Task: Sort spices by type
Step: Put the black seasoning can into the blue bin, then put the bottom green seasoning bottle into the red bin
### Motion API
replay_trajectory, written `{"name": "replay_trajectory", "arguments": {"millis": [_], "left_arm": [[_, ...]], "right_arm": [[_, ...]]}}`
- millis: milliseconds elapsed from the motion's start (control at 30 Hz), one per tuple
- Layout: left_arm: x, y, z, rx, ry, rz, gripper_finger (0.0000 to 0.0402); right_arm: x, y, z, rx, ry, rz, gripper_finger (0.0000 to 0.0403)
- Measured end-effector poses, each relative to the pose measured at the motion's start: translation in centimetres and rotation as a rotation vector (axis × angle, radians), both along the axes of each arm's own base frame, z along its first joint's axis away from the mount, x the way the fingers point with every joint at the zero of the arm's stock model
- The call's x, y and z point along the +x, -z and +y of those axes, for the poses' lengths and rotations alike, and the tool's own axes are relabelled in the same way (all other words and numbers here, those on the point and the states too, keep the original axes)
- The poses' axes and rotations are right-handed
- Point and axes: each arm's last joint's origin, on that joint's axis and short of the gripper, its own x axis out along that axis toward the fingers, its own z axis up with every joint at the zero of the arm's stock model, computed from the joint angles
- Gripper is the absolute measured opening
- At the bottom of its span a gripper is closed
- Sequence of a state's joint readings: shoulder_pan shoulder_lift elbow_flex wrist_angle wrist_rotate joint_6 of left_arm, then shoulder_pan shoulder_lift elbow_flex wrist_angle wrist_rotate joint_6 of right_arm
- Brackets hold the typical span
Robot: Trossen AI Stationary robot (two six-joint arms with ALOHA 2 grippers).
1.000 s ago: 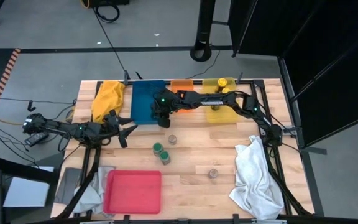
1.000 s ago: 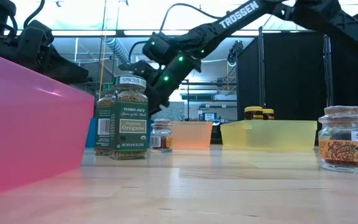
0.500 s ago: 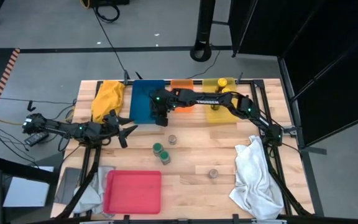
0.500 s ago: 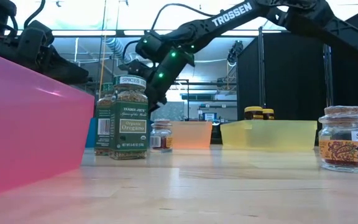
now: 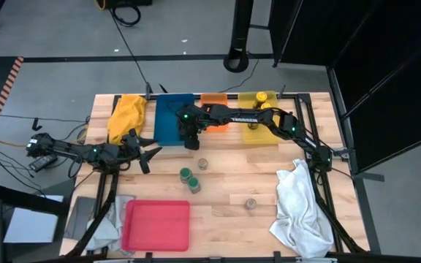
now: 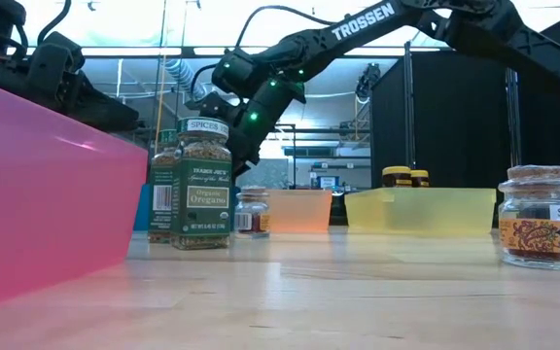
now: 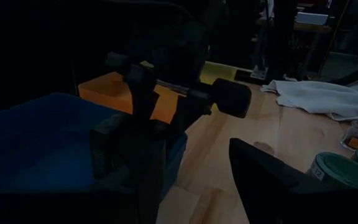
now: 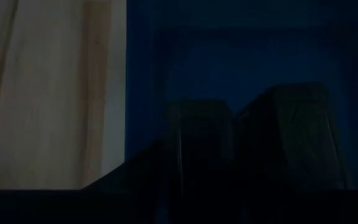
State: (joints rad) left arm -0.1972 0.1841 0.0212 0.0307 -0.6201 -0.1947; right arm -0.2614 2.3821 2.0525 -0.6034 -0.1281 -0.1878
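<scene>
The right arm reaches across the far side of the pale wooden surface, and its hand hangs over the near right corner of the flat blue plastic tray. In the right wrist view, its two dark fingers hang side by side over the tray's blue floor, partly open.

The left hand waits near the surface's left edge with its fingers spread, holding nothing, just in front of a yellow cloth.

Two green-lidded glass jars stand touching near the middle of the surface; the low view shows an oregano label on the nearer one. A tiny grey-topped jar stands just beyond them, and another small jar sits nearer the right, beside a white cloth. Yellow-lidded jars stand in the yellow plastic tray, next to an orange tray. A pink-red tray lies at the near left.
</scene>
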Motion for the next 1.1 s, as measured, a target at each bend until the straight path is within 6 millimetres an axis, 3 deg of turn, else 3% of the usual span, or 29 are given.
{"name": "replay_trajectory", "arguments": {"millis": [333,633,867,967,1100], "left_arm": [[0.0,0.0,0.0,0.0,0.0,0.0,0.0184],[0.0,0.0,0.0,0.003,0.0,0.002,0.0184],[0.0,0.1,0.0,0.001,0.0,0.005,0.0184],[0.0,0.1,0.0,0.002,0.0,0.009,0.0184],[0.1,0.1,0.0,0.002,0.0,0.012,0.0184]], "right_arm": [[0.2,-1.0,0.0,-0.035,-0.04,-0.018,0.0225],[-0.3,-8.1,1.1,-0.032,-0.084,-0.019,0.0225],[-4.1,-12.3,4.6,0.145,-0.193,0.064,0.0223],[-4.9,-12.9,6.9,0.195,-0.195,0.131,0.0221],[-4.9,-12.3,11.6,0.204,-0.296,0.213,0.0221]]}}
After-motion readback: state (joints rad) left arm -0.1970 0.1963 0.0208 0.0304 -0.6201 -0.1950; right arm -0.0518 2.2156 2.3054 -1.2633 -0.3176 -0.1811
